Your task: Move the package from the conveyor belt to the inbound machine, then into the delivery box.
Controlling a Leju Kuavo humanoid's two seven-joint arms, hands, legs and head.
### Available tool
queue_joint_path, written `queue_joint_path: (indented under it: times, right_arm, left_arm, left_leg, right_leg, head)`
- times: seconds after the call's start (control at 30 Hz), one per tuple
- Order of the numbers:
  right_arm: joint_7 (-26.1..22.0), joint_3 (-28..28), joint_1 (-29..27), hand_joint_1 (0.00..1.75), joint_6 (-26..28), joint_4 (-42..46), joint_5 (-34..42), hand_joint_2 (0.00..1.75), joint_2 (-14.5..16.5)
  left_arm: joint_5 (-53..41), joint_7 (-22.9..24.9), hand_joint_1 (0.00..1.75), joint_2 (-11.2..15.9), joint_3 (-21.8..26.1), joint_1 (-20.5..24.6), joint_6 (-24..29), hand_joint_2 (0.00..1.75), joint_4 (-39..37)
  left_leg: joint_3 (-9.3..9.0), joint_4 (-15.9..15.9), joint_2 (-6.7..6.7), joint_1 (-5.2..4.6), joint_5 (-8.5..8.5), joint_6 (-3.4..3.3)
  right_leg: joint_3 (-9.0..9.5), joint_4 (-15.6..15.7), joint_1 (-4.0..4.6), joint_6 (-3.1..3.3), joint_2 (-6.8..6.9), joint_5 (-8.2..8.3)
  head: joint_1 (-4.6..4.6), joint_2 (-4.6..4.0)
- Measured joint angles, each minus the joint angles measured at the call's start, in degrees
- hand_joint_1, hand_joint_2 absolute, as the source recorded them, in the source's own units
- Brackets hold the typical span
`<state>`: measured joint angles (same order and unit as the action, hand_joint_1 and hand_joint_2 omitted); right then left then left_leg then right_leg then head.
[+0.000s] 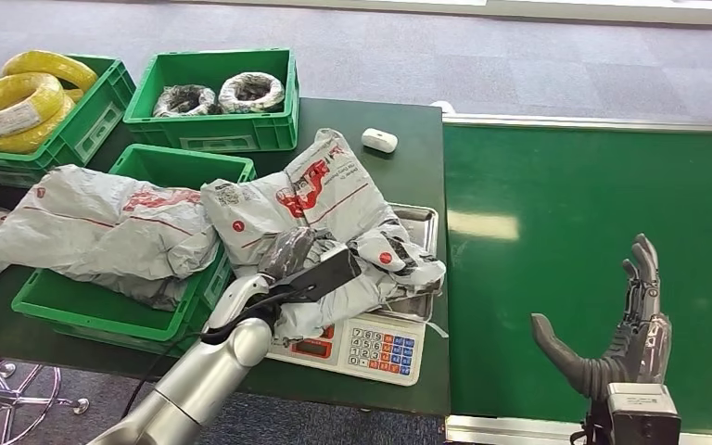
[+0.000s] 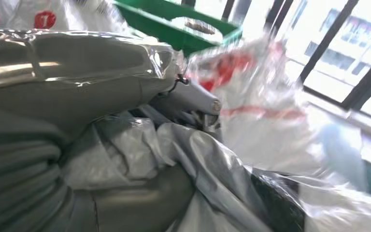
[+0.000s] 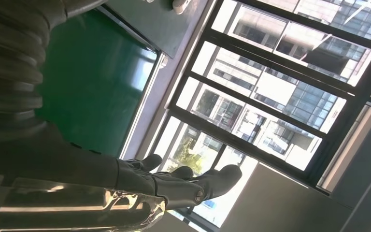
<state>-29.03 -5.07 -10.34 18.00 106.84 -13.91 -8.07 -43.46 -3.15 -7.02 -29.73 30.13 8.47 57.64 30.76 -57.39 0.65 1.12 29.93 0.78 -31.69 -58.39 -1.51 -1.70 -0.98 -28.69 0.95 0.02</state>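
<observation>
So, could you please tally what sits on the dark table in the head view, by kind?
Green crates: 3, one with yellow coils, one with wrapped rolls, one under a package.
Grey packages: at least 3, one or more at the left edge, one in the near crate, one on the scale, gripped by the left hand.
Scale: 1.
Small white case: 1.
Total: at least 8.
</observation>
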Motion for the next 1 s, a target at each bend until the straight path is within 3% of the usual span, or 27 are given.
queue_joint_path:
  times: [0.3,0.47,0.67,0.87,0.9,0.93,1.0]
  right_arm:
    - [0.01,0.87,-3.08,0.00,1.67,0.92,-1.60,1.75,1.08]
    - [0.01,2.29,-5.44,0.00,2.99,2.16,-1.59,1.75,1.47]
    - [0.12,3.40,-7.67,0.00,3.58,3.58,-1.76,1.75,1.75]
    - [1.09,3.68,-8.33,0.00,2.60,4.39,-2.79,1.75,2.22]
    - [1.19,3.70,-8.34,0.00,2.31,4.39,-2.87,1.75,2.28]
    - [1.29,3.70,-8.33,0.00,2.06,4.39,-2.92,1.75,2.34]
    - [1.42,3.73,-8.30,0.00,1.65,4.39,-2.97,1.75,2.45]
  left_arm:
    - [-5.13,-0.10,1.75,5.47,6.25,-1.45,8.36,1.75,25.27]
    - [-8.75,0.04,1.75,8.41,9.82,-1.05,13.10,1.75,35.49]
    - [-10.85,2.90,1.74,11.76,15.45,-0.78,14.55,1.75,38.24]
    - [-10.48,5.21,1.65,15.09,24.82,-1.17,11.82,1.75,31.87]
    - [-10.34,5.21,1.60,15.59,26.48,-1.51,11.55,1.75,30.11]
    - [-10.21,5.19,1.40,16.07,28.04,-1.94,11.35,1.75,28.35]
    - [-10.09,5.12,0.58,16.94,30.76,-2.90,11.07,1.75,24.99]
  left_leg:
    - [0.14,0.00,0.00,0.00,0.00,0.00]
    - [0.15,0.00,0.00,0.00,0.00,0.00]
    - [0.10,0.01,-0.01,0.00,0.00,0.00]
    - [0.04,0.03,-0.08,0.01,0.00,0.01]
    - [0.05,0.03,-0.08,0.01,0.00,0.01]
    - [0.05,0.03,-0.09,0.01,0.00,0.01]
    - [0.06,0.03,-0.11,0.01,0.00,0.01]
  right_leg:
    - [-0.15,0.00,0.00,0.00,0.00,-0.01]
    - [-0.15,0.01,0.00,0.00,0.00,-0.01]
    - [-0.13,0.00,0.00,0.00,-0.01,-0.01]
    - [-0.12,-0.02,0.01,0.01,-0.06,-0.01]
    - [-0.13,-0.03,0.01,0.01,-0.06,-0.01]
    - [-0.13,-0.03,0.01,0.01,-0.07,-0.01]
    - [-0.15,-0.03,0.01,0.01,-0.08,-0.01]
  head:
    - [0.00,0.00]
    - [-0.02,0.00]
    - [-0.01,0.00]
    - [-0.01,0.00]
    - [-0.01,0.00]
    - [-0.01,0.00]
    - [-0.01,0.00]
